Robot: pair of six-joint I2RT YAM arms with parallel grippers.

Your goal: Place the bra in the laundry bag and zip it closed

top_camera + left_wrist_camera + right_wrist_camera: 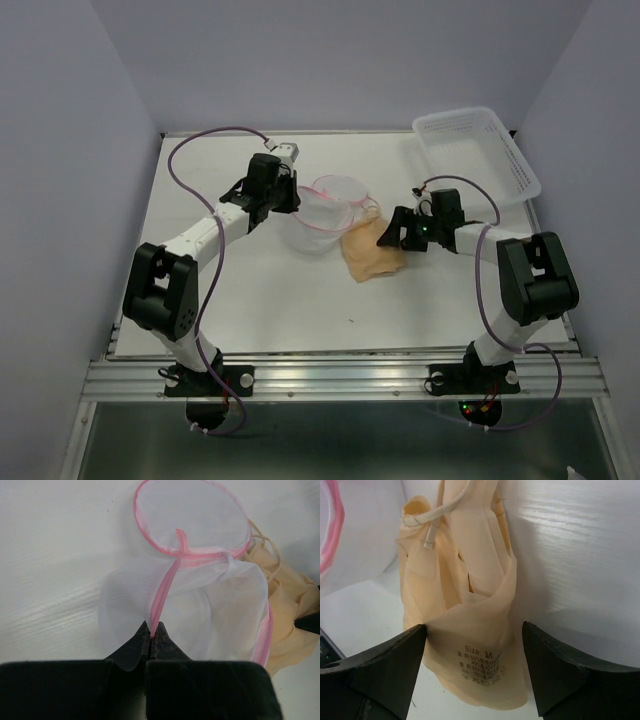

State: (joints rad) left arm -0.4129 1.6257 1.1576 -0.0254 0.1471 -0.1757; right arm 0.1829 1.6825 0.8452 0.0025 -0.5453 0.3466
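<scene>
Left tool point(151, 639) is clamped on the pink zipper trim point(162, 597) at the rim of the laundry bag point(220, 610), pulling the mesh mouth open, with the round lid point(192, 515) flipped back on the far side. Right tool point(474, 627) has its jaws apart on either side of the beige bra point(470, 580), closed on nothing. The bra lies crumpled on the bench point(250, 300) just beside the bag's right side and wholly outside it, as far as the views show. By my reading the task is at an early stage: the bag is held ready, but the bra must be gripped, lifted in and tucked down, and the zipper is not yet run closed.
</scene>
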